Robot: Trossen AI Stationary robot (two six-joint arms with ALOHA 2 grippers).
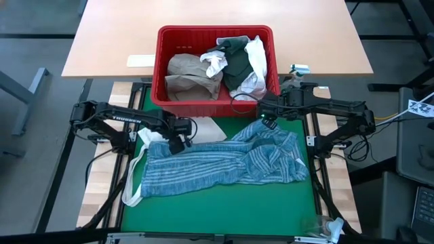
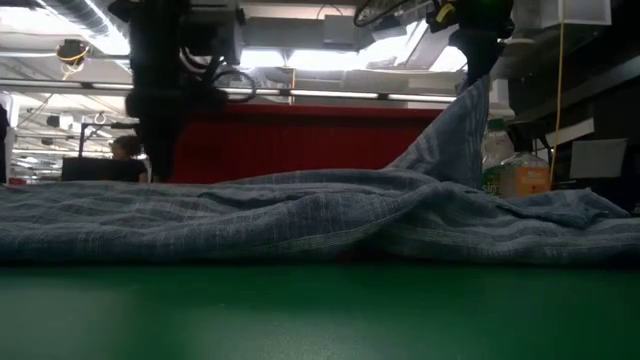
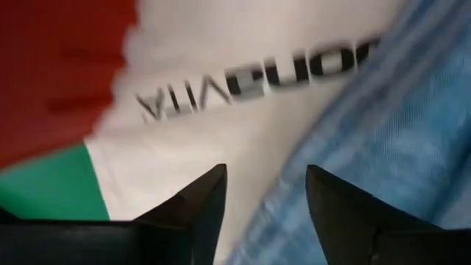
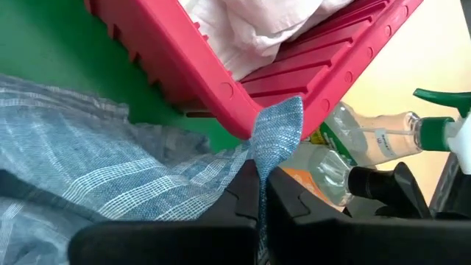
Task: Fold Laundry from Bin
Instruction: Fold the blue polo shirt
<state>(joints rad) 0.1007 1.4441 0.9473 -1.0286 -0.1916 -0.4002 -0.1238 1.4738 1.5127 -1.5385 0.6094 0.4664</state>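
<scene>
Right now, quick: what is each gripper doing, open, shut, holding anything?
Left gripper: open, holding nothing, over the blue-striped cloth and the white tote bag.
Right gripper: shut on a pinched corner of the blue-striped cloth, beside the bin.

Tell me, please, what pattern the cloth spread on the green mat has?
Blue with fine pale stripes; the cloth shows best in the high view.

Striped cloth (image 2: pixel 300 215) hides the bin's (image 2: pixel 300 140) lower wall in low view. Tote lettering (image 3: pixel 257 73) blurred but readable. Garments deep in bin (image 1: pixel 224 64) overlap, edges indistinct.
</scene>
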